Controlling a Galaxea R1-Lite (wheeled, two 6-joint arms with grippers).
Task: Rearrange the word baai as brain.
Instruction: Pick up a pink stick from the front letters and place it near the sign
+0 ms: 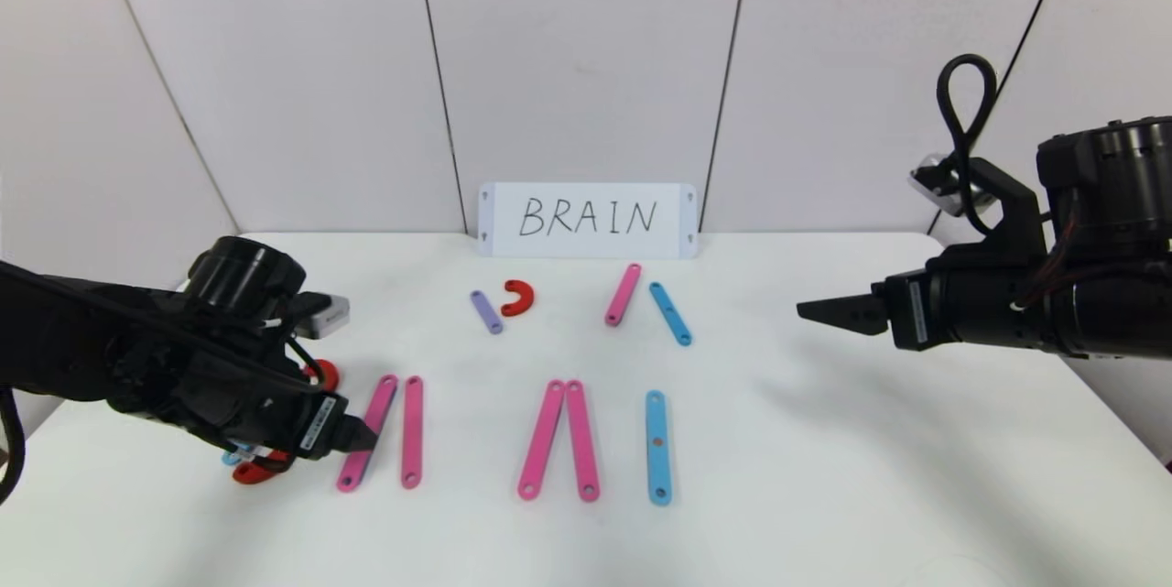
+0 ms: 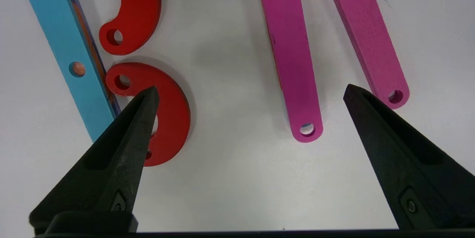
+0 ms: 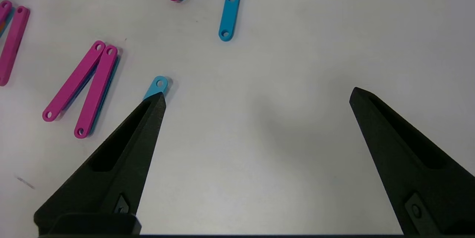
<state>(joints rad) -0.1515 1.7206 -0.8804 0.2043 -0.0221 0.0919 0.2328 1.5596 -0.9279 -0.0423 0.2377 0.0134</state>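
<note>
The word baai (image 1: 513,436) lies along the near half of the white table (image 1: 824,477); its first letter sits at about 8 o'clock from the table centre and is mostly covered by my left arm. That letter consists of a blue strip (image 2: 70,56) with two red arcs (image 2: 163,111) just beside it; the arcs nearly meet end to end. Next come two pink strips (image 1: 389,431), close together at their far ends and apart at the near ends; then a pink pair (image 1: 558,440) touching at the far end; then a single blue strip (image 1: 657,447) at 6 o'clock.

My left gripper (image 2: 248,93) is low over the table with its fingers spread wide; one fingertip (image 2: 146,100) overlaps the nearer red arc, the other stands just beside a pink strip's end.

Spare pieces lie at 12 o'clock: a purple strip (image 1: 486,311), a red arc (image 1: 518,298), a pink strip (image 1: 623,294) and a blue strip (image 1: 670,313), all near the BRAIN card (image 1: 587,219).

My right gripper (image 3: 256,97) hovers at 3 o'clock, fingers wide apart, over bare table; open surface extends from there to the right edge.
</note>
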